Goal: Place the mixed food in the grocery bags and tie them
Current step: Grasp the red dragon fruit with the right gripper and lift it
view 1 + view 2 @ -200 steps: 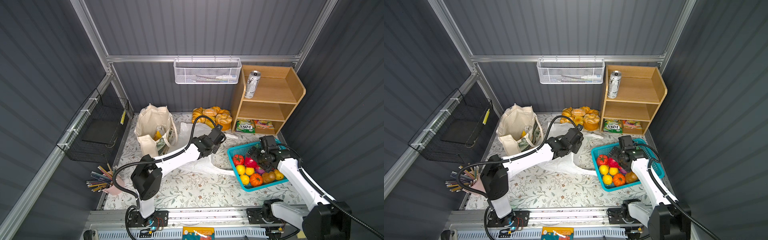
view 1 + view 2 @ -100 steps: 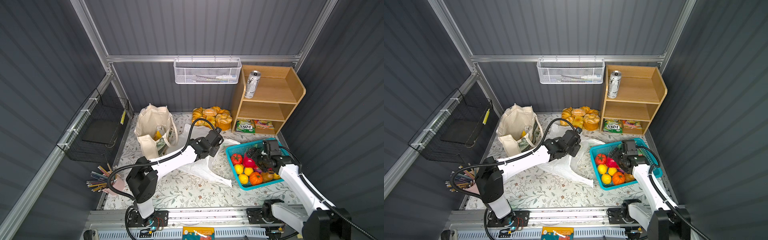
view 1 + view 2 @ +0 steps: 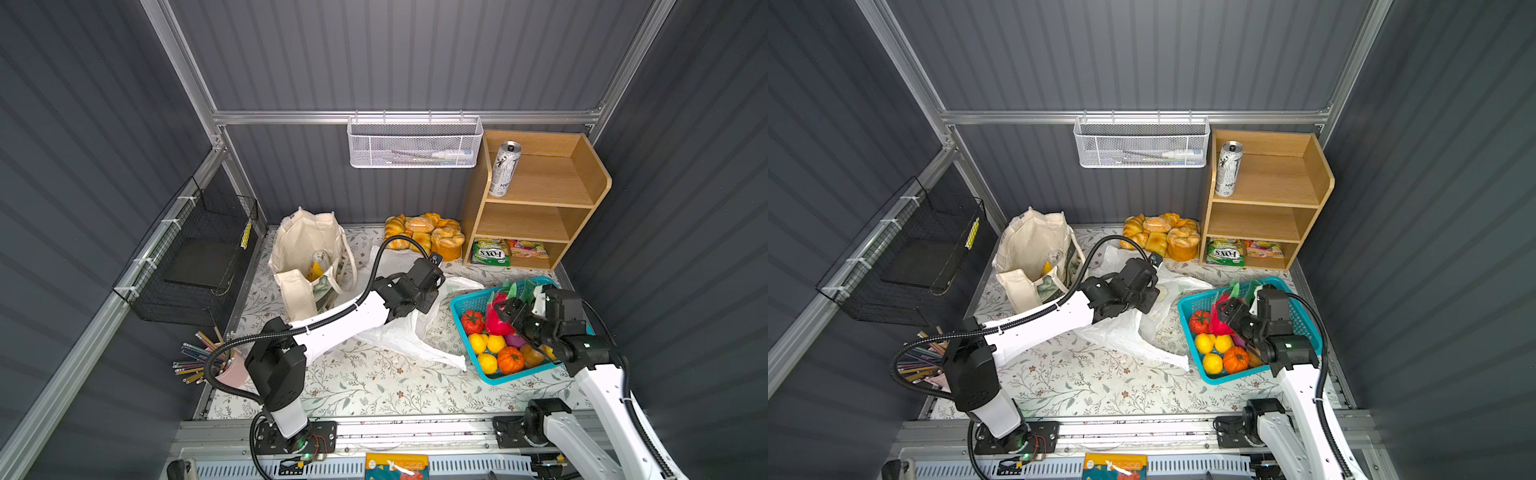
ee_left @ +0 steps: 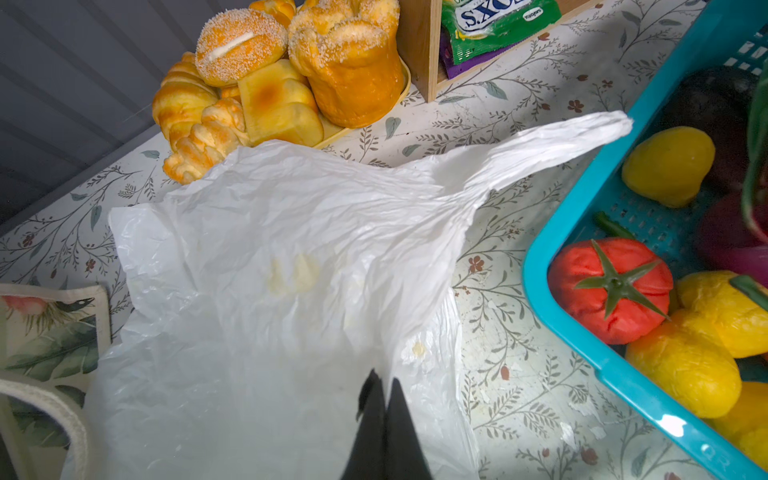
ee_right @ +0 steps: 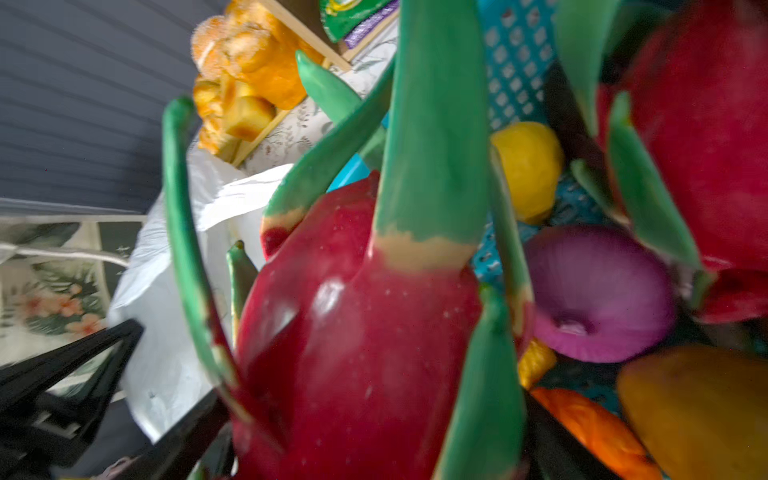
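Our right gripper (image 3: 508,312) clamps the dragon fruit (image 5: 365,332); we should lift it straight up. Our left gripper (image 4: 384,390) pinches the plastic bag (image 4: 270,232).

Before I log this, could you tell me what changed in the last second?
The left tool, shut on the plastic bag, barely moved; the right tool closed on a dragon fruit in the basket. Tote, can and rolls stayed put.
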Available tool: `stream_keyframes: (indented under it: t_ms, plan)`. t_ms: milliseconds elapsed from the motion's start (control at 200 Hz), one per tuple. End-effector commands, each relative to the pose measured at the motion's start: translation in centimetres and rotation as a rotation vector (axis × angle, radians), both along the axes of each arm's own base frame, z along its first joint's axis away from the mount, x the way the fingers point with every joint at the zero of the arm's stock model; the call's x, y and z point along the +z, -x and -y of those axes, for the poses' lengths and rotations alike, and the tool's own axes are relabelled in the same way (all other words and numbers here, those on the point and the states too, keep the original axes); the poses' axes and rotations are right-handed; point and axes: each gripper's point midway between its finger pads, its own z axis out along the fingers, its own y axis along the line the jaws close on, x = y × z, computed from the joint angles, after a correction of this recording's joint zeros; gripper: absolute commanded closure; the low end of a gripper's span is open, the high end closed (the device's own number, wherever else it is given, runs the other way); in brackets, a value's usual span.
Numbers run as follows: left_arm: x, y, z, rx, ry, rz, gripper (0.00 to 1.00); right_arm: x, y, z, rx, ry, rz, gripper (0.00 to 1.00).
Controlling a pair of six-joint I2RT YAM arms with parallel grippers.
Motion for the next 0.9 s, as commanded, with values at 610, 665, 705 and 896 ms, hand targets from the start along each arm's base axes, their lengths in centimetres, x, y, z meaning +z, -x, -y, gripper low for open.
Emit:
stream_keyframes:
  t_ms: [610,665,705,896]
  plan:
    - [5.5,0.6,0.3,-0.032,0.095,0.024,1.0,0.7,-5.0,-17.8,0.461,-0.214,0.059,0.44]
    - [5.7,0.6,0.3,-0.029,0.101,0.027,1.0,0.3,-5.1,-18.5,0.473,-0.212,0.047,0.44]
    - [5.9,0.5,0.3,-0.024,0.105,0.033,1.0,0.0,-5.1,-18.9,0.479,-0.21,0.033,0.44]
    - [7.2,-0.3,-0.1,0.01,0.102,0.073,1.0,-1.7,-3.6,-18.3,0.471,-0.176,-0.007,0.44]
